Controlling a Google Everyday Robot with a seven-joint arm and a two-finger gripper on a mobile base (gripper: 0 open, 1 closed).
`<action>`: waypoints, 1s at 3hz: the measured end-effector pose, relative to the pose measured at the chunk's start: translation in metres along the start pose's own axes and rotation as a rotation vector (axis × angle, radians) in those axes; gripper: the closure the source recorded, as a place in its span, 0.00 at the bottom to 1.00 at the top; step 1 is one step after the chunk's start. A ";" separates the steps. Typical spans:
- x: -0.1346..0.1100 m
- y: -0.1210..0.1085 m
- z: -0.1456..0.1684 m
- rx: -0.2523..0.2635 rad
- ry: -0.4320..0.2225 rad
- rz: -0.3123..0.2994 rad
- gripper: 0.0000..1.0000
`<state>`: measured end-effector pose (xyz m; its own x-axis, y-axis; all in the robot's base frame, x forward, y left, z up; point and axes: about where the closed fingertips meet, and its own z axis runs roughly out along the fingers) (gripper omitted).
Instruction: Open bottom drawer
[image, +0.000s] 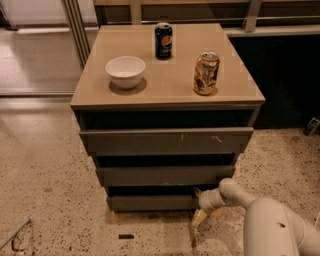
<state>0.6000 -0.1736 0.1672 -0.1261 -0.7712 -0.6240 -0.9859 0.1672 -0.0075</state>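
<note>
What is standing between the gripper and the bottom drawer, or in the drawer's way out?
Nothing visible. The gripper is low at the right end of the bottom drawer, close against its front. A small dark object lies on the floor ahead, probably too low to block the drawer.

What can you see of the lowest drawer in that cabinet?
The bottom drawer is a plain, flat, dark grey-brown panel with no handle, the lowest of three fronts, just above the speckled floor. A dark gap runs along its top edge. The robot's gripper sits at its right end; whether they touch cannot be told.
</note>
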 end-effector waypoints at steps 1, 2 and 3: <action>-0.002 0.000 -0.003 0.000 0.000 0.001 0.00; 0.002 0.018 -0.010 -0.033 -0.010 0.050 0.00; 0.000 0.018 -0.012 -0.033 -0.010 0.050 0.00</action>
<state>0.5811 -0.1785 0.1766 -0.1747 -0.7558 -0.6311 -0.9815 0.1849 0.0502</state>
